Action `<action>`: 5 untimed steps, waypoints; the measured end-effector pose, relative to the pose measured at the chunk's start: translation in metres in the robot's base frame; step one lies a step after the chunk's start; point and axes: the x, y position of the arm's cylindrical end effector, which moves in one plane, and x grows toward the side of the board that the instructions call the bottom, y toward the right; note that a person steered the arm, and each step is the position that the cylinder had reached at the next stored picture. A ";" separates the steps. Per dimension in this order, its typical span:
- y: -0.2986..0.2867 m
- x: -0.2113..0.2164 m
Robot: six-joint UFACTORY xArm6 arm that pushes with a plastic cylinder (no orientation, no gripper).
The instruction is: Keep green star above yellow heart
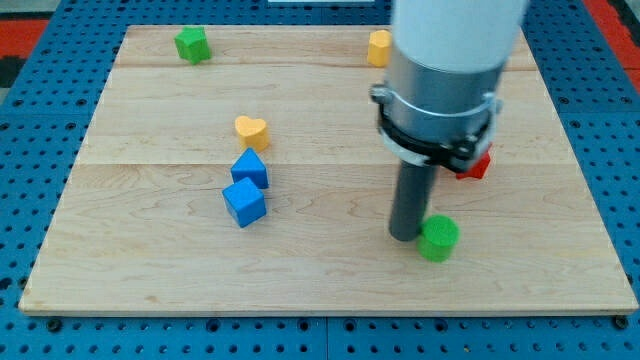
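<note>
While the wooden counter (pixel 150 270) fills most of the view on a blue pegboard (pixel 20 160), my arm (pixel 445 75) is the biggest thing over it, coming down from the view's top right of centre. It ends in a dark rod with no jaws, so nothing is clenched or released. My tip (pixel 404 237) rests near the counter's bottom edge, right of centre, touching the left side of a green round block (pixel 439 238). A red block (pixel 475 164) peeks out behind the arm towards the right edge. A blue cube and a blue triangle touch left of centre, and the yellow heart (pixel 251 131) sits just above them. The green star (pixel 192 44) lies near the top left corner, well apart from the heart. An orange block (pixel 378 47) sits at the top edge
</note>
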 end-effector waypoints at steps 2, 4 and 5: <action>0.026 0.019; -0.045 -0.110; -0.050 -0.186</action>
